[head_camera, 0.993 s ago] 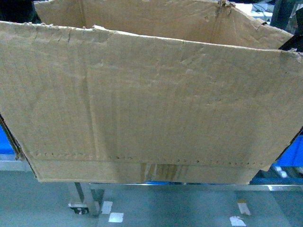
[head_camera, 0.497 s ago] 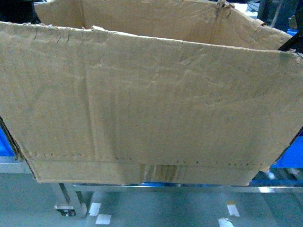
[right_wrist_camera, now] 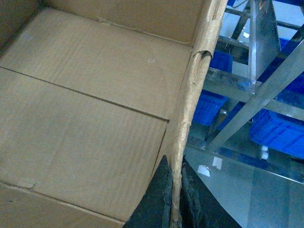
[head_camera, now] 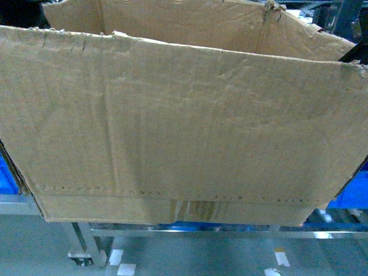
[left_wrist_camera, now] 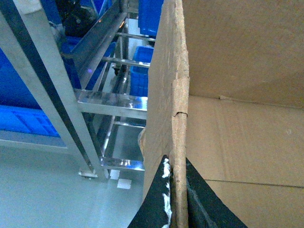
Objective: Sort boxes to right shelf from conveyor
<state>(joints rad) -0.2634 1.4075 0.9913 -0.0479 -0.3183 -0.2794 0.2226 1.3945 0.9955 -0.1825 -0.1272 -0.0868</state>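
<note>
The brown cardboard box [head_camera: 184, 126] fills almost the whole head view, held off the floor, open top with ragged edges. My left gripper [left_wrist_camera: 176, 164] is shut on the box's left wall [left_wrist_camera: 164, 95], one black finger on each side of the edge. My right gripper [right_wrist_camera: 175, 166] is shut on the torn right wall [right_wrist_camera: 197, 85] in the same way. The box's bare inside [right_wrist_camera: 85, 95] holds nothing. The right shelf [left_wrist_camera: 114, 102], a shiny steel rack, stands just beyond the box. A shelf rail [head_camera: 230, 232] shows under the box's bottom edge. The conveyor is out of view.
Blue plastic bins [left_wrist_camera: 23, 118] [right_wrist_camera: 280, 130] [head_camera: 353, 192] sit on the rack's levels. Slanted steel posts [right_wrist_camera: 263, 42] stand close to the box's right side. A rack leg with a caster [head_camera: 80, 260] rests on the grey floor, near white tape marks [head_camera: 126, 268].
The rack leg, rail and floor marks have slid left in the head view, while the box and both grips stay fixed in the picture.
</note>
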